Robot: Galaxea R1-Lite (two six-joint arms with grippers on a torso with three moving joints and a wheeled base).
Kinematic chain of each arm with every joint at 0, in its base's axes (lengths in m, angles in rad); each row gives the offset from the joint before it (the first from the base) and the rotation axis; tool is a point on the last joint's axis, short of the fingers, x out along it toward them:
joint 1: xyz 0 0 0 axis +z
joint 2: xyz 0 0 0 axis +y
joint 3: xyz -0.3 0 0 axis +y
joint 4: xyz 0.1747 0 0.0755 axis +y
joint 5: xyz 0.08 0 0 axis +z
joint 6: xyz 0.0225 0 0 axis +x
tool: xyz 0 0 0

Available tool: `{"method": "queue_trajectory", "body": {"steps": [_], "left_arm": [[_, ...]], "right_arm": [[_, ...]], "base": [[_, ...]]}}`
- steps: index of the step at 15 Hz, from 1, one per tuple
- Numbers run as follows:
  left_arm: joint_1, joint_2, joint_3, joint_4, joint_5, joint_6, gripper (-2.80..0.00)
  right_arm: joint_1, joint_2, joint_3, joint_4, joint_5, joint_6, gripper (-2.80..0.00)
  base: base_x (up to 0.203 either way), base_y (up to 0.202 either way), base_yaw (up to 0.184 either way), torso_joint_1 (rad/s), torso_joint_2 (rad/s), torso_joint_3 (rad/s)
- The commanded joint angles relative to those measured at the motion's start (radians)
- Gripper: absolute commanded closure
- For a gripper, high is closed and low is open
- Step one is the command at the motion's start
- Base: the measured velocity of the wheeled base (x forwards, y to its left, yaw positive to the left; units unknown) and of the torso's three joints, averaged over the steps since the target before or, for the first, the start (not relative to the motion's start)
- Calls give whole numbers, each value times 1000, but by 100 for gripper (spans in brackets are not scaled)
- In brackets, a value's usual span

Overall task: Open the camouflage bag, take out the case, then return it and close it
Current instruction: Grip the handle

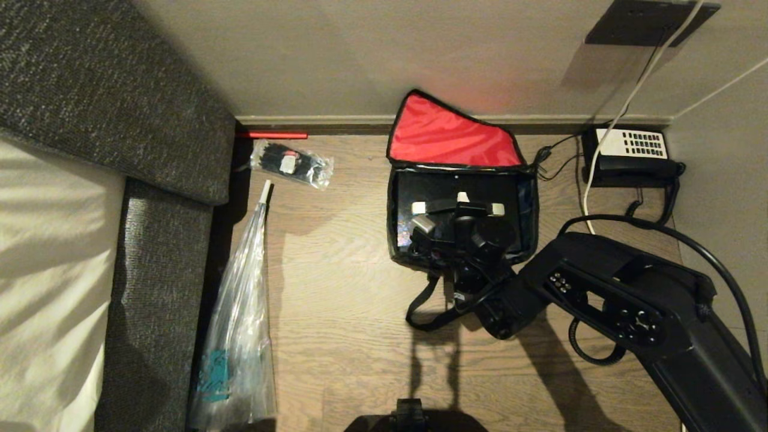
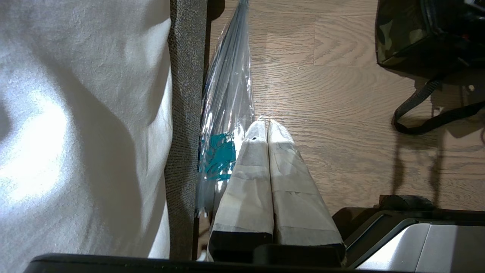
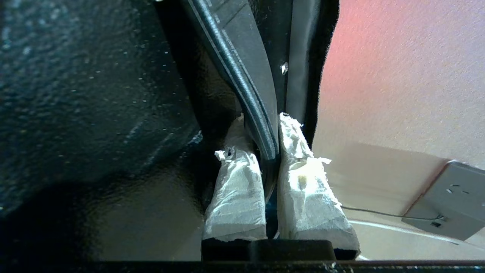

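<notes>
The camouflage bag (image 1: 531, 204) stands on the wooden floor by the wall, its red-lined lid (image 1: 447, 135) folded back against the wall. The black glossy case (image 1: 438, 186) lies inside it, with pale clasps showing. My right gripper (image 1: 462, 201) reaches down into the bag. In the right wrist view the right gripper (image 3: 262, 125) is shut on the black handle of the case (image 3: 246, 87). My left gripper (image 2: 262, 125) hangs shut and empty over the floor, well away from the bag's camouflage side (image 2: 409, 34).
A crinkled clear plastic bag (image 1: 240, 312) lies along the grey sofa edge (image 1: 162, 228). A small clear packet (image 1: 291, 163) and a red rod (image 1: 273, 135) lie near the wall. A telephone (image 1: 630, 153) sits at the right corner. A black strap (image 1: 429, 300) trails in front of the bag.
</notes>
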Motion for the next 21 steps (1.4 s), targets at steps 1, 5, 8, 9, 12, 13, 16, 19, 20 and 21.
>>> {"method": "queue_trajectory", "body": {"steps": [1,5,8,9,12,13,16,19,20,21], "left_arm": [[0,1,2,0,0,0,0],[0,1,2,0,0,0,0],[0,1,2,0,0,0,0],[0,1,2,0,0,0,0],[0,1,2,0,0,0,0],[0,1,2,0,0,0,0],[0,1,2,0,0,0,0],[0,1,3,0,0,0,0],[0,1,2,0,0,0,0],[0,1,2,0,0,0,0]], "right_arm": [[1,-50,12,-18,-2,-29,0],[7,-89,66,-18,0,-32,0],[7,-118,68,-18,-2,-35,0],[12,-127,62,-18,-2,-35,0],[15,-147,103,-18,1,-34,0],[15,-157,113,-18,2,-35,0],[18,-188,135,-18,4,-61,0],[45,-210,136,-18,4,-78,0],[55,-217,137,-18,3,-94,0],[61,-224,135,-18,0,-105,0]], "base": [[0,0,0,0,0,0],[0,0,0,0,0,0],[0,0,0,0,0,0],[0,0,0,0,0,0],[0,0,0,0,0,0],[0,0,0,0,0,0],[0,0,0,0,0,0],[0,0,0,0,0,0],[0,0,0,0,0,0],[0,0,0,0,0,0]]}}
